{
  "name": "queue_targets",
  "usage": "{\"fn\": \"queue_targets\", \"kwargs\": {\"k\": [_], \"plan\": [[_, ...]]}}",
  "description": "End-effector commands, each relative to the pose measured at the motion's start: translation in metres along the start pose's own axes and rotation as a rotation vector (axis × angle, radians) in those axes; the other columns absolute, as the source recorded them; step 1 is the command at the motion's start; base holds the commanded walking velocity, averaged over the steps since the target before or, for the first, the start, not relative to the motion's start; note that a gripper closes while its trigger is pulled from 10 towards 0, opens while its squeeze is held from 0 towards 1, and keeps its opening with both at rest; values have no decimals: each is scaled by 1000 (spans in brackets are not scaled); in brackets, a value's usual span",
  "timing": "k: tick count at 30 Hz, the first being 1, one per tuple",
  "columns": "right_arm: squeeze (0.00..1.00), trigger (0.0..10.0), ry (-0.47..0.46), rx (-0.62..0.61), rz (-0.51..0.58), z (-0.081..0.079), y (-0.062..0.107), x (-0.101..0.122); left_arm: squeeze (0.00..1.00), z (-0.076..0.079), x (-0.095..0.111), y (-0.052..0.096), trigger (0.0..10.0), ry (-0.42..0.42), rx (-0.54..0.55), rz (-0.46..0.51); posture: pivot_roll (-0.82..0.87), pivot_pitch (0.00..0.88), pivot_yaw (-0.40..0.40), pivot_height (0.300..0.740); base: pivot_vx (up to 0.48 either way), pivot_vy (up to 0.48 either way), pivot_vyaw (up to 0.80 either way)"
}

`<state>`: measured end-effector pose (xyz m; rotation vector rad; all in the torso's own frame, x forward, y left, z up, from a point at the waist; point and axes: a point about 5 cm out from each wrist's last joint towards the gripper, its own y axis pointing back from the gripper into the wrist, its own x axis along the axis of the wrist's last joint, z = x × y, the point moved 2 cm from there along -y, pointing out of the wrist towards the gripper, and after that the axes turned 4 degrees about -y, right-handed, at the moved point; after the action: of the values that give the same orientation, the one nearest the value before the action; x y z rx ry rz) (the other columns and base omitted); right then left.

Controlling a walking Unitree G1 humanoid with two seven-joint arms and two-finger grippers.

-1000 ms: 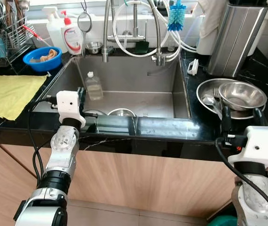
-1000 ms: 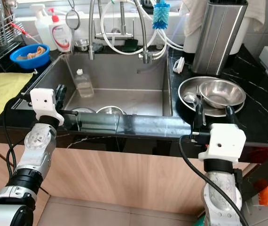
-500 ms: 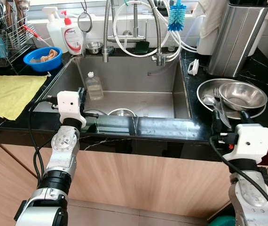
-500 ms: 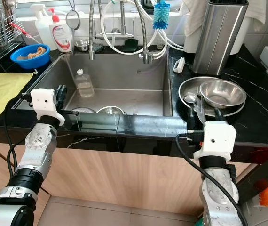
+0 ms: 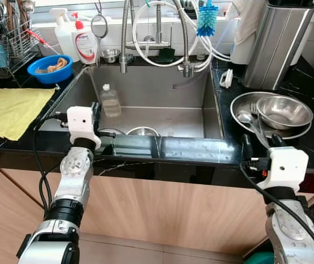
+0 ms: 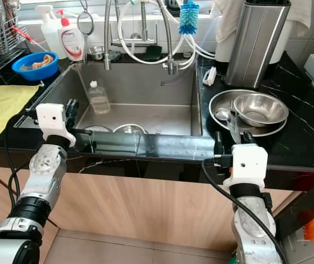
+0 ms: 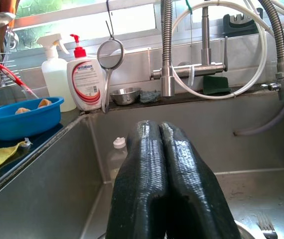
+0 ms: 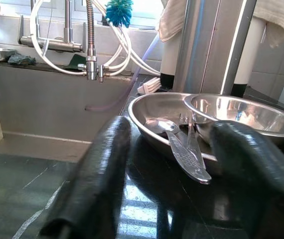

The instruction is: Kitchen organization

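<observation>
Broadly, the black stone tabletop [image 5: 190,149] wrapped around a deep stainless steel sink [image 5: 151,91] holding a clear plastic bottle [image 5: 110,100]. At the tabletop's right edge sat a wide shallow steel dish [image 5: 244,108], with a smaller round steel bowl [image 5: 283,111] nested in it and a steel spoon and fork [image 8: 182,149] lying over its near rim. The right gripper [image 8: 177,184] hovered just before that dish at the front edge, fingers [image 8: 97,174] spread wide apart. The left gripper [image 7: 164,174] hung at the sink's front left corner, fingers pressed together on nothing. Judging by the look, the steelware would be stiff, light and slippery; the cutlery handles overhanging the rim, or the dish's thin lip, offered the surest hold.
</observation>
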<state>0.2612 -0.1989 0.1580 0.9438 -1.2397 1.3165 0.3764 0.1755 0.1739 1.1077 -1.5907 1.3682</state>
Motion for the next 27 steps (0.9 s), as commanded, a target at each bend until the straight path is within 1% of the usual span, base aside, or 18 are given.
{"fn": "queue_targets", "kwargs": {"k": [1,18,20,27], "plan": [[0,0,-8,-1,-14,0,-1,-1,0,0,0,1,10000,-10,-6,-1,-62,0,75,740,0,0,0],[0,0,-8,-10,-32,3,-3,-3,0,-1,-1,1,10000,-14,-7,-3,-61,0,77,740,0,0,0],[0,0,-8,-13,-35,3,-3,-4,0,1,1,1,10000,-35,-25,4,-59,0,77,740,0,0,0],[0,0,-14,-16,-31,4,-5,-2,0,3,1,1,10000,-32,-26,5,-60,0,77,740,0,0,0]]}}
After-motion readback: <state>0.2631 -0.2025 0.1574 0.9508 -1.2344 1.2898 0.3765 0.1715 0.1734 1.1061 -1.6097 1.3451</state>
